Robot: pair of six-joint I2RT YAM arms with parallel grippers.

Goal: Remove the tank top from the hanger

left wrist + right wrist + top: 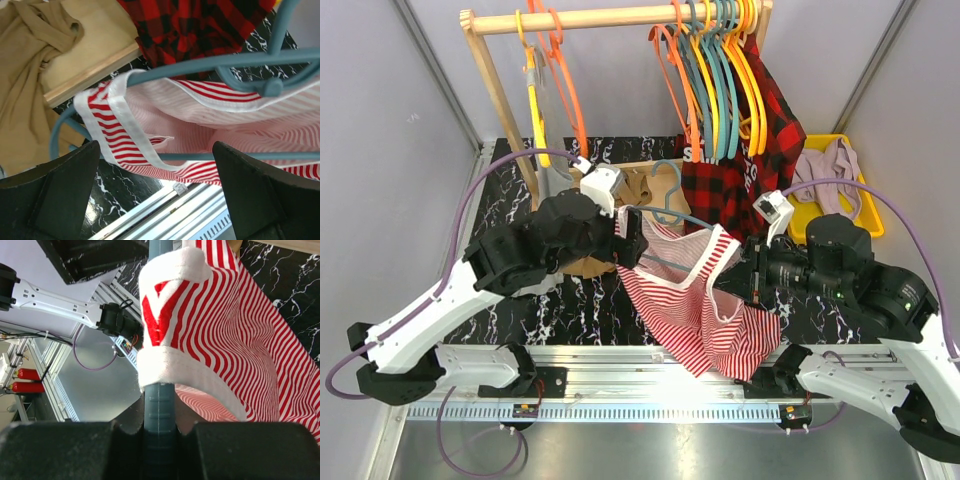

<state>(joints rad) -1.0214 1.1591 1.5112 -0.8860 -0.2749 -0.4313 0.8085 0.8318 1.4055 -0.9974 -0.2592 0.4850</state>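
A red-and-white striped tank top [705, 310] hangs on a teal hanger [672, 205] held over the table's middle. My right gripper [752, 272] is shut on the hanger's right arm [159, 410], with the top's white-edged strap [165, 315] looped over the arm just beyond the jaws. My left gripper [632, 243] is open at the hanger's left end. In the left wrist view its wide-apart fingers [60, 190] flank the left strap [125, 135] and the hanger's lower bar [240, 156], not touching them.
A wooden rack [490, 90] at the back holds orange, yellow and teal hangers and a red plaid shirt [745, 150]. A tan garment [30, 75] lies on a wooden board. A yellow tray [865, 185] with pink cloth stands back right. The metal rail [620, 410] runs along the near edge.
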